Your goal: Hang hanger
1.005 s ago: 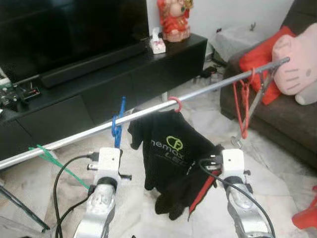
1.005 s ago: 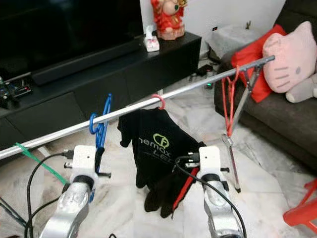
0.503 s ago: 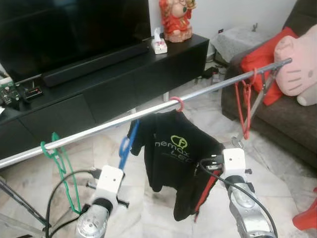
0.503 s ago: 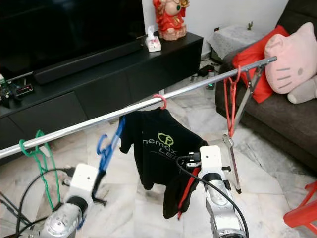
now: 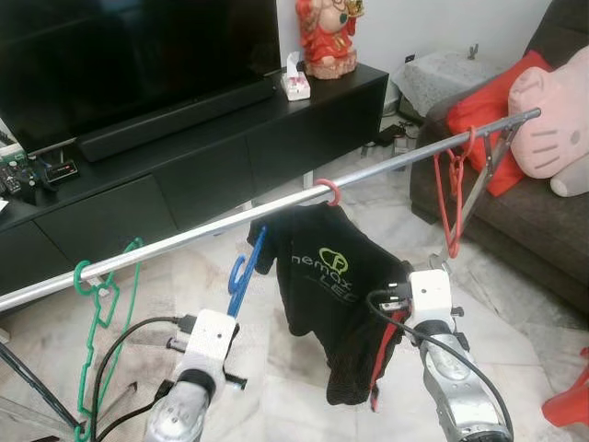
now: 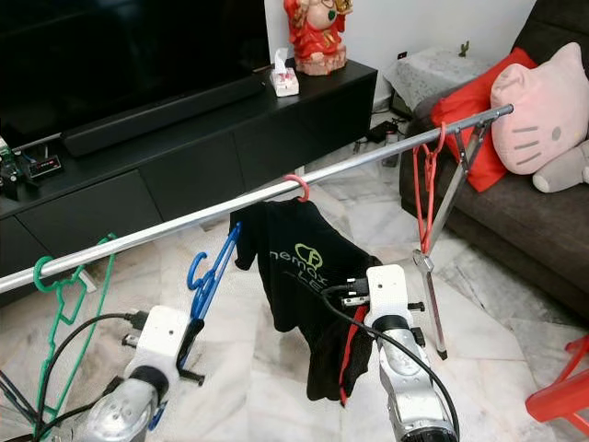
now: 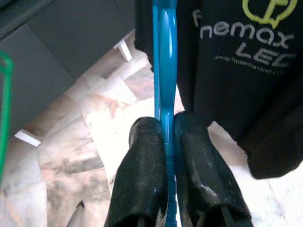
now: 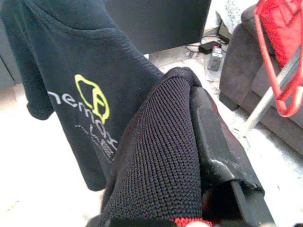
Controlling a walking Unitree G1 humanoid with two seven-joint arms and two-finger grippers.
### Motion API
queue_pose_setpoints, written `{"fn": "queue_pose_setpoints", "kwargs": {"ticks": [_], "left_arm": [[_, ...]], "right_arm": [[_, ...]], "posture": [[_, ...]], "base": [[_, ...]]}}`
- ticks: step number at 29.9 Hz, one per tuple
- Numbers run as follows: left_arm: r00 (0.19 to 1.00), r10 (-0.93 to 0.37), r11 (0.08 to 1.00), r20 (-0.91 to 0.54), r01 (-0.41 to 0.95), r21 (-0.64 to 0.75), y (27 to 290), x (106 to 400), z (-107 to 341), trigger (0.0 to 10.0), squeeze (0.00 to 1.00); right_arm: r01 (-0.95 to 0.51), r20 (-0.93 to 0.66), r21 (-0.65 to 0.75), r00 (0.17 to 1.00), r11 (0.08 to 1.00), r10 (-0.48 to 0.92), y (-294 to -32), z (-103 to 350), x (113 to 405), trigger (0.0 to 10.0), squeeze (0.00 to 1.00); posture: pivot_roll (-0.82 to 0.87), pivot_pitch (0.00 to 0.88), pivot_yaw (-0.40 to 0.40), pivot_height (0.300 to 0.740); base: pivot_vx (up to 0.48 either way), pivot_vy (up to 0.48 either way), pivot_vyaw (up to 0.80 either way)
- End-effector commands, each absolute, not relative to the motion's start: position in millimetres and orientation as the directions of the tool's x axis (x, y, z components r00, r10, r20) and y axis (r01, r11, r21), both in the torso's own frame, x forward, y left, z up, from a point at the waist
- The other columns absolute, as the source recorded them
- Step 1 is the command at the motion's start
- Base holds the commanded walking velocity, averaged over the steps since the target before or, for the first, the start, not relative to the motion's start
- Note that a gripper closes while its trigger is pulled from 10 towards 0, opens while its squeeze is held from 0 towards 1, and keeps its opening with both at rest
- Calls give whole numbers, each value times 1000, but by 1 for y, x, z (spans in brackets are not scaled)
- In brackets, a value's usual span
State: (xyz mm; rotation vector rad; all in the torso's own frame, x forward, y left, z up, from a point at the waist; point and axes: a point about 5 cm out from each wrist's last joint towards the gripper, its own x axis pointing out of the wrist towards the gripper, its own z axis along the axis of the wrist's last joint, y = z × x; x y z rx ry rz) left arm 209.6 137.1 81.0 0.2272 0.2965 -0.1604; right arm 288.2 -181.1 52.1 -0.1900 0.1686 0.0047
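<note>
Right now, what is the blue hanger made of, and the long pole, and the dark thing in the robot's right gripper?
The blue hanger, pinched by the left gripper, looks like smooth glossy plastic; light streaks run along it. The pole looks like bare metal, silver-grey with a dull shine. The dark garment in the right gripper looks like knitted fabric, ribbed with tiny loops; which fibre is unclear.

A black knitted garment [image 8: 156,165] drapes over the right gripper [image 8: 208,156], hiding one finger; the other black finger [image 8: 215,142] lies against it, so the jaws seem clamped on the cloth. Behind hangs a black T-shirt [image 8: 80,71] (yellow-green logo, pale lettering). A red hanger [image 8: 277,71] hangs by a grey sofa [image 8: 236,71].
</note>
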Motion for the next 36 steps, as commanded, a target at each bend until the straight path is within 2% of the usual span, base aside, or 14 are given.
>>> {"fn": "queue_pose_setpoints", "kwargs": {"ticks": [1,6,15,36], "left_arm": [[959,-105,966,-263,161,200,143,208,89,10000,0],[962,-106,966,-252,160,205,144,208,90,10000,0],[962,-122,967,-244,171,190,138,209,89,10000,0],[955,-159,961,-250,208,183,132,210,88,10000,0]], "right_arm": [[-36,-147,-193,989,981,7,-178,55,287,10000,0],[-40,-145,-194,989,980,11,-178,57,288,10000,0],[-44,-138,-195,990,980,17,-178,59,289,10000,0],[-53,-131,-204,991,977,27,-173,62,291,10000,0]], "posture": [[-135,0,78,740],[-137,0,75,740],[-142,0,74,740],[-144,0,81,740]], "base": [[0,0,0],[0,0,0],[-240,0,0],[-298,0,0]]}}
